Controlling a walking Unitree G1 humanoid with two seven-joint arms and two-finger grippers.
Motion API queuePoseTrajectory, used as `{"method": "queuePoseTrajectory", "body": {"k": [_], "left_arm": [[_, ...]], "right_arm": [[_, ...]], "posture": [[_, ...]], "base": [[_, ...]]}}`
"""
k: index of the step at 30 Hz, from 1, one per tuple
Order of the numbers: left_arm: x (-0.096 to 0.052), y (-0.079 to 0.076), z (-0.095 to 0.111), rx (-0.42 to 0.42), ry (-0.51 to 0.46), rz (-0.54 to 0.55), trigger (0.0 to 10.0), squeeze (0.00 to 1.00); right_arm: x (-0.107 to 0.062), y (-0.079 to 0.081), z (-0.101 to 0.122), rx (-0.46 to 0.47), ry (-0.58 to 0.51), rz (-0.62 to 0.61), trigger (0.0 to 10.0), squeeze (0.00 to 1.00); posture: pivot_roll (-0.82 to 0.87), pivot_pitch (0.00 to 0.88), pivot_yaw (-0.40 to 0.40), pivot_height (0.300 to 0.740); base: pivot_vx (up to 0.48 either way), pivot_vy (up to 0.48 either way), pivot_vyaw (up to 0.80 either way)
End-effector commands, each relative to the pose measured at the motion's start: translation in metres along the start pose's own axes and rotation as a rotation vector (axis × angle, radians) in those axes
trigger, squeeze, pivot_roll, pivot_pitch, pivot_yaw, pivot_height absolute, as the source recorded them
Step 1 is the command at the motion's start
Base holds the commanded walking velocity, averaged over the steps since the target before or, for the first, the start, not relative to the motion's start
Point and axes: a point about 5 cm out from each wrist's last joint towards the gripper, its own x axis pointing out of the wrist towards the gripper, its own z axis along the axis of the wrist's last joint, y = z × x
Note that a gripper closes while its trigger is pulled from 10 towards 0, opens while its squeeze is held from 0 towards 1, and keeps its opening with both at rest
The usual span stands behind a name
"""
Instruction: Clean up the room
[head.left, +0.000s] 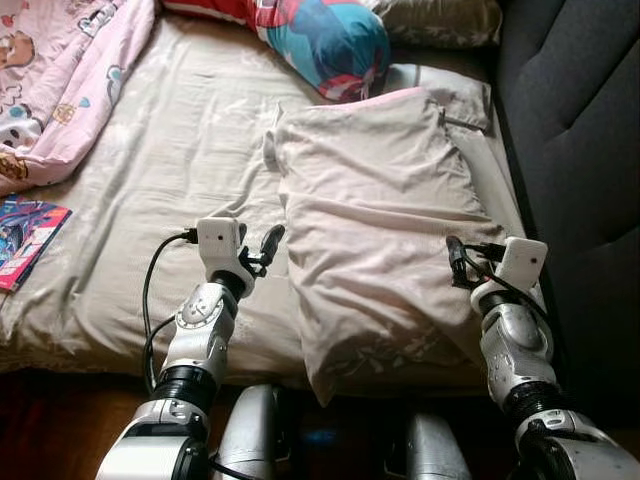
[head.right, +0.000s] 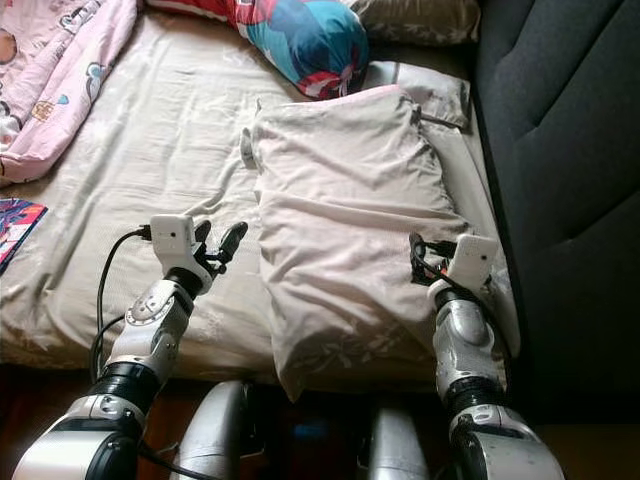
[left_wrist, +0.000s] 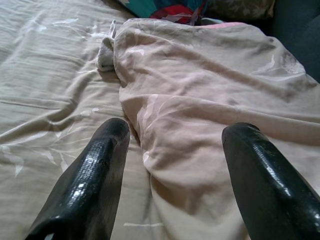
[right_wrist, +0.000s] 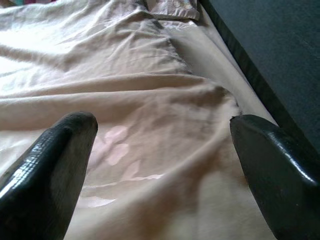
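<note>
Pillow (head.left: 385, 230) on bed (head.left: 150, 170) btwn L tool (left_wrist: 172, 165) & R tool (right_wrist: 165, 165), both spread wide, prob. empty.

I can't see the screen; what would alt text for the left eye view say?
A large beige pillow lies on a bed, with the left gripper open at one side and the right gripper at the other. A colourful pillow sits beyond it.

Left gripper (left_wrist: 172, 150) fingers (left_wrist: 92, 180) spread wide, straddling edge of beige pillow (left_wrist: 215, 105). Pillow on wrinkled bed sheet (left_wrist: 45, 95). Colourful cushion (left_wrist: 165, 7) at frame top.
</note>
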Motion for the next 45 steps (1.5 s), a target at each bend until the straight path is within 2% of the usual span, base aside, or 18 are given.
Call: {"method": "queuePoseTrajectory", "body": {"k": [1,15,22,24,27,28,33,41,45], "left_arm": [[-0.003,-0.002,-0.004,0.016,0.006,-0.004,10.0,0.00],[-0.005,0.006,-0.001,0.013,-0.012,0.026,10.0,0.00],[-0.001,0.009,0.000,0.006,0.009,0.030,10.0,0.00],[0.006,0.011,0.002,-0.034,0.046,0.028,10.0,0.00],[0.010,0.012,0.003,-0.071,0.076,0.029,10.0,0.00],[0.012,0.013,0.003,-0.091,0.097,0.033,10.0,1.00],[0.020,0.014,0.008,-0.176,0.142,0.033,10.0,1.00],[0.027,0.003,0.006,-0.153,0.198,-0.018,10.0,1.00],[0.027,0.004,0.006,-0.149,0.200,-0.015,10.0,1.00]], "right_arm": [[-0.003,-0.006,-0.001,0.011,-0.008,-0.023,10.0,0.00],[0.003,0.000,0.007,0.015,-0.021,-0.004,10.0,0.00],[0.006,0.009,0.009,0.014,-0.008,0.082,10.0,0.00],[0.010,0.010,0.010,-0.032,0.032,0.102,10.0,0.00],[0.012,0.010,0.013,-0.034,0.037,0.104,10.0,0.00],[0.014,0.011,0.015,-0.032,0.047,0.119,10.0,1.00],[0.023,0.015,0.028,-0.066,0.066,0.161,10.0,1.00],[0.032,0.011,0.044,-0.125,0.092,0.147,10.0,1.00],[0.032,0.012,0.046,-0.130,0.097,0.154,10.0,1.00]], "posture": [[0.08,0.305,-0.002,0.641],[0.08,0.315,-0.014,0.641],[0.08,0.319,-0.019,0.641],[0.08,0.327,-0.025,0.641],[0.08,0.336,-0.027,0.641],[0.08,0.340,-0.027,0.641],[0.09,0.369,-0.031,0.641],[0.08,0.400,-0.025,0.641],[0.08,0.408,-0.022,0.641]], "base": [[0.000,-0.311,0.00],[0.000,-0.017,0.00],[0.000,0.000,0.00],[0.000,0.000,0.00],[0.000,0.000,0.00],[0.000,0.000,0.00],[0.000,0.000,0.00],[0.000,0.000,0.00],[0.000,0.000,0.00]]}}
